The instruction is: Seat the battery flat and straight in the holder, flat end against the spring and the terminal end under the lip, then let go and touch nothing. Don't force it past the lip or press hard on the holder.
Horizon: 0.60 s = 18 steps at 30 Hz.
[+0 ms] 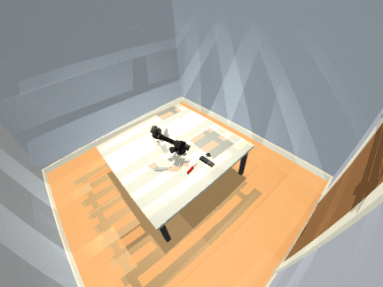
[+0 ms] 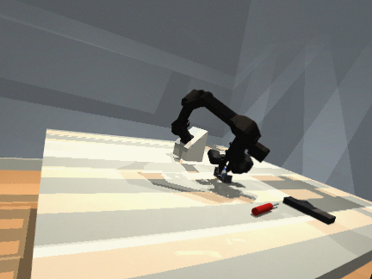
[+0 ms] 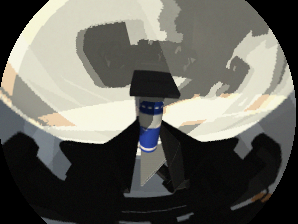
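Blue-and-white battery [image 2: 224,171] [image 3: 149,139]: between the fingers, lengthwise toward the dark end piece of the holder [image 2: 228,178] [image 3: 155,85].
Gripper [image 1: 181,148] [image 2: 223,172] [image 3: 149,121]: narrow, closed on the battery, low over the table.
Holder: beneath and around the fingertips; its spring and lip cannot be made out, nor whether the battery lies fully flat.
Step in hand: seating, by my judgement, with the battery at the holder and release not yet made.
Next move: check that the flat end meets the spring, ease the terminal end down under the lip without force, then open and lift straight away.
Hindrance: the fingers hide much of the fit; a tilted battery could catch on the lip, and pressing could shift the holder.
Red-handled screwdriver [image 1: 191,169] [image 2: 262,209]: on the table, apart from the gripper, seemingly out of the way.
Long black object [image 1: 207,161] [image 2: 309,209]: beyond the screwdriver's tip, also apart from the work.
White table [image 1: 155,208] [image 2: 108,224]: under everything, crossed by bands of light and shadow.
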### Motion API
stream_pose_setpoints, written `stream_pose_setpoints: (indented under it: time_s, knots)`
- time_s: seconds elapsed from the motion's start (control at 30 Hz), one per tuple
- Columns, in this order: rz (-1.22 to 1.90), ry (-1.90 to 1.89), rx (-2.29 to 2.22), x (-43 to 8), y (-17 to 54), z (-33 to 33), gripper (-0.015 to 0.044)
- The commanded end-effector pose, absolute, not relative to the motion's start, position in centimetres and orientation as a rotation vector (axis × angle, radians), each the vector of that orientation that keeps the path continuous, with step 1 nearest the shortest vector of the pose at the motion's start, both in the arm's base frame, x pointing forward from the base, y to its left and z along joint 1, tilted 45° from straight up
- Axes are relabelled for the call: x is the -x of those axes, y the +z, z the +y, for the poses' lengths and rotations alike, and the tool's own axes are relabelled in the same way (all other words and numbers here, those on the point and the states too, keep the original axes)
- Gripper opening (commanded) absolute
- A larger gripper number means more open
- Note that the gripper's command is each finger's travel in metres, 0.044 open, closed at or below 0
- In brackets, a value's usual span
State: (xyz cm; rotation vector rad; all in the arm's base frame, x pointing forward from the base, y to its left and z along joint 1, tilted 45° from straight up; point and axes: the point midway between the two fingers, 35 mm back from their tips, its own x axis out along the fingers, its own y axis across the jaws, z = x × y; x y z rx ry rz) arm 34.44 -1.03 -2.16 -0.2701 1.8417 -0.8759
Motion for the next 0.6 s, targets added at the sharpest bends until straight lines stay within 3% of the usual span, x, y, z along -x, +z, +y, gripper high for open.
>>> stream_pose_setpoints:
  time_s: [0.0, 0.57]
  knots:
    - [1.831, -0.874, 0.268, -35.06, -2.15, -1.09, 0.0088]
    - [1.831, -0.877, 0.273, -35.62, -2.05, -1.15, 0.0088]
